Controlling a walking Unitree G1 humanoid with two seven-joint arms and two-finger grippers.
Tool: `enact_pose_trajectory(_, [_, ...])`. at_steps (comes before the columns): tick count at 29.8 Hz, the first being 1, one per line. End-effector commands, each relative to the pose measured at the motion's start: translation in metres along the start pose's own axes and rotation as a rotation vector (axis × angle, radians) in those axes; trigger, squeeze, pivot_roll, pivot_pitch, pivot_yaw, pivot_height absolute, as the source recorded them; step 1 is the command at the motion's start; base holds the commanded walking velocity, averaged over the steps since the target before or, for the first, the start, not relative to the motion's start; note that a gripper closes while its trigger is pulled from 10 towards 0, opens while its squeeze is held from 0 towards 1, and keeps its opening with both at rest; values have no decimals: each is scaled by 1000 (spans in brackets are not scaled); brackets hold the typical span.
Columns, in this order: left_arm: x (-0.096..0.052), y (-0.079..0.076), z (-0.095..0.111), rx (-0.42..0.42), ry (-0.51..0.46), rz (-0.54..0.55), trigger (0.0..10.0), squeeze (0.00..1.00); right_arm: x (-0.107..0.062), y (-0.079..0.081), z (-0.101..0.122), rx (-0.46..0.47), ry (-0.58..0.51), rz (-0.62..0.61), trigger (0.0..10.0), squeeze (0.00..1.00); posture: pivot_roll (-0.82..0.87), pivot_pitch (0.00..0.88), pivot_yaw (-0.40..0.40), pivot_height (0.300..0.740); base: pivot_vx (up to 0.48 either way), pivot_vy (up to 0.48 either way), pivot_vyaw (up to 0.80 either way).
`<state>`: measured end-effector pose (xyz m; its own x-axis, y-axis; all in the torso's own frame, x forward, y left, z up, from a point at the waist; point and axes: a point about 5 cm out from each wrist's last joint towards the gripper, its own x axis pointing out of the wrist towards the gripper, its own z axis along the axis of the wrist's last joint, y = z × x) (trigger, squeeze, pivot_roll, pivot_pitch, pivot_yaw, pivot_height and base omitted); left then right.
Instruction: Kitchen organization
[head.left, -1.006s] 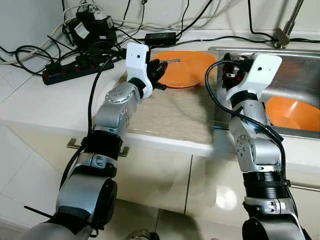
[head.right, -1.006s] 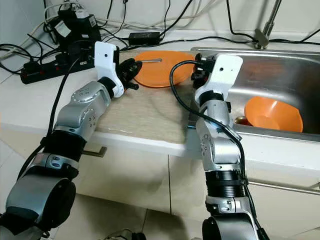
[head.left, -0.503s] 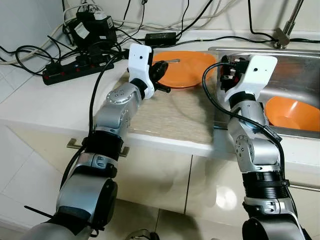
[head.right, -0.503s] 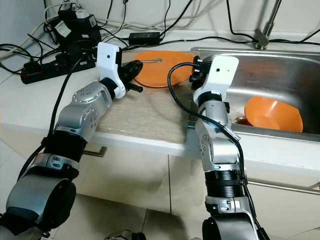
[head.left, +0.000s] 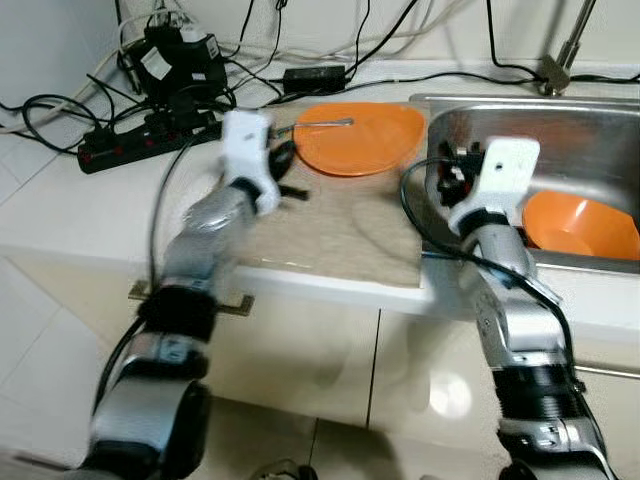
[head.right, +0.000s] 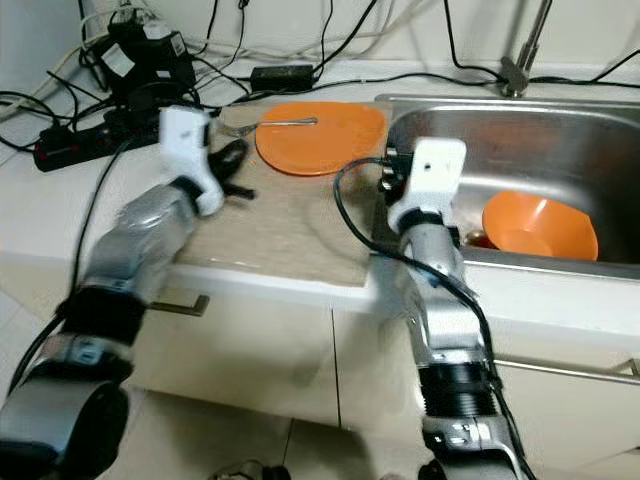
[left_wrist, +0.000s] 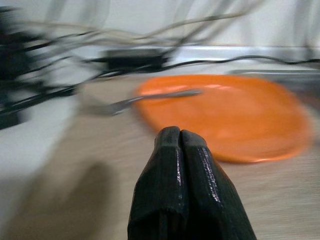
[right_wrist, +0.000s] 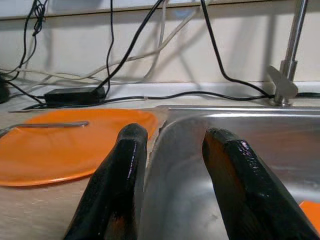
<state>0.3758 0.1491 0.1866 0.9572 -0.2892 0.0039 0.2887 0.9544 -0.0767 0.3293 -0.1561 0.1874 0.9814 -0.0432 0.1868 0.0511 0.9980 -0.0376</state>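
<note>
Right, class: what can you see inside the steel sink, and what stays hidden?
An orange bowl sits in the sink, with a small dark item beside it, too unclear to name. The right gripper and the sink's near wall cover only part of the basin floor.

Both eye views look down from the head onto the worktop (head.left: 120, 210) and sink (head.right: 560, 130). Each wrist view looks low along its tool, and both share the orange plate (left_wrist: 230, 115).

Motion-blurred left arm (head.left: 215, 215), plate (left_wrist: 230, 115)

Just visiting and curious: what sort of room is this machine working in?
Most likely a home kitchen: a steel sink holding an orange bowl, a tap behind it, and an orange plate on the counter.
</note>
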Motion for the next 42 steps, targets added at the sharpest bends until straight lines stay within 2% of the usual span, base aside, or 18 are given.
enact_pose_trajectory(1, [-5,0,10,44,-46,16,10000,0,-3,8,11,-16,-55,33,10000,0,-53,0,106,740,0,0,0])
enact_pose_trajectory(2, [-16,-1,7,70,-57,34,10000,0,-9,6,9,-52,-68,28,10000,0,-47,0,99,740,0,0,0])
enact_pose_trajectory(3, [-16,-1,7,70,-57,34,10000,0,-9,6,9,-52,-68,28,10000,0,-47,0,99,740,0,0,0])
enact_pose_trajectory(4, [-25,-4,6,72,-69,44,10000,0,-15,5,9,-68,-78,29,10000,0,-41,0,94,740,0,0,0])
enact_pose_trajectory(6, [-30,-5,6,82,-73,58,10000,0,-18,4,9,-86,-86,29,10000,0,-37,0,91,740,0,0,0])
enact_pose_trajectory(10, [-52,-8,0,116,-76,82,10000,0,-35,-5,10,-156,-124,10,10000,0,-31,0,87,740,0,0,0])
enact_pose_trajectory(14, [-67,-14,-7,145,-76,82,10000,0,-46,-10,11,-169,-138,-34,10000,0,-32,0,82,740,0,0,0])
enact_pose_trajectory(15, [-67,-14,-7,145,-76,82,10000,0,-46,-10,11,-169,-138,-34,10000,0,-32,0,82,740,0,0,0])
enact_pose_trajectory(17, [-73,-24,-14,140,-59,67,10000,0,-53,-5,10,-158,-143,-54,10000,0,-39,0,83,740,0,0,0])
enact_pose_trajectory(22, [-73,-26,-18,128,-37,70,10000,0,-57,5,11,-150,-146,-48,10000,0,-46,0,84,740,0,0,0])
enact_pose_trajectory(23, [-71,-25,-20,104,-18,76,10000,0,-59,9,12,-147,-149,-41,10000,0,-49,0,86,740,0,0,0])
enact_pose_trajectory(26, [-69,-25,-21,112,-12,76,10000,0,-62,14,11,-134,-135,-29,10000,0,-54,0,86,740,0,0,0])
enact_pose_trajectory(36, [-62,-33,-16,140,-17,33,10000,0,-60,23,7,-134,-107,-9,10000,0,-54,0,88,740,0,0,0])
enact_pose_trajectory(42, [-65,-38,-19,121,-2,18,10000,0,-63,26,4,-117,-83,5,10000,0,-54,0,83,740,0,0,0])
